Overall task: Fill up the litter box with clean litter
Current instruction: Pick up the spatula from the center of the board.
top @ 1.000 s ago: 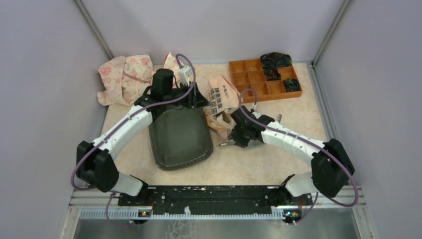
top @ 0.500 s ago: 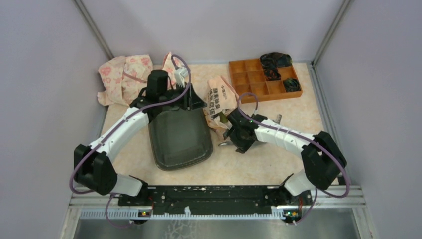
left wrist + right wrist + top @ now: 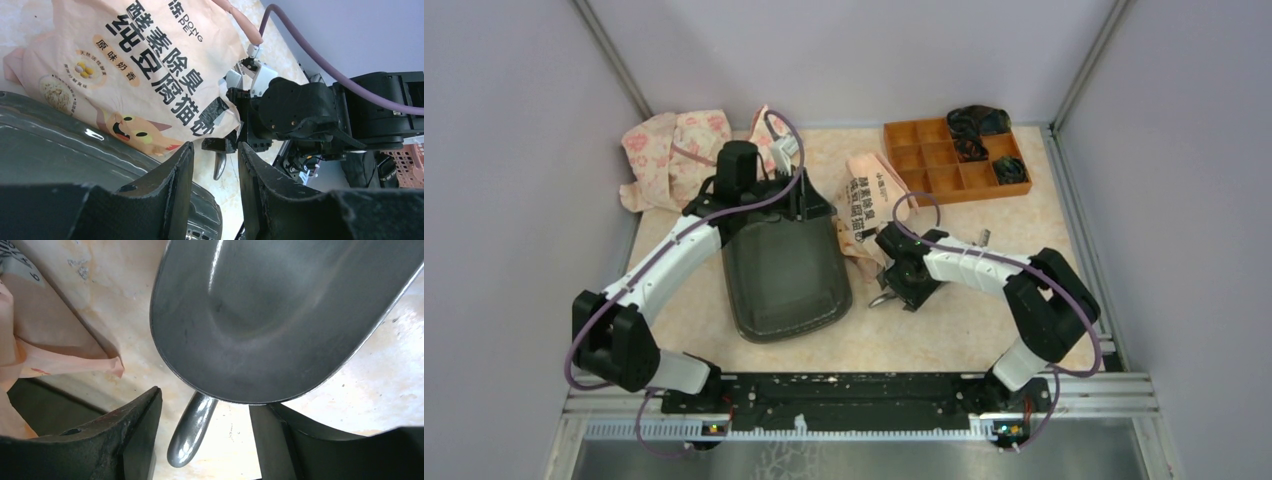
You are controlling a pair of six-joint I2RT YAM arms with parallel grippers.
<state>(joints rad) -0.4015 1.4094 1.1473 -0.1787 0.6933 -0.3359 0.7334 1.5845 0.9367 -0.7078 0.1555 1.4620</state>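
The litter box is a dark grey tray lying left of centre; its inside looks bare and no light-green litter shows in any view. My left gripper is at the tray's far right corner, open, with nothing between its fingers; the tray rim lies under them. My right gripper hangs over the grey metal scoop, right of the tray. It is open, and the scoop's handle lies between the fingers without touching them. The scoop bowl is empty.
A peach-pink printed litter bag lies between the tray and the right arm, also in the left wrist view. An orange organiser tray stands back right. Crumpled floral bags lie back left. Walls close three sides.
My right arm has brought its gripper down over the scoop. My left arm has shifted only slightly to the left.
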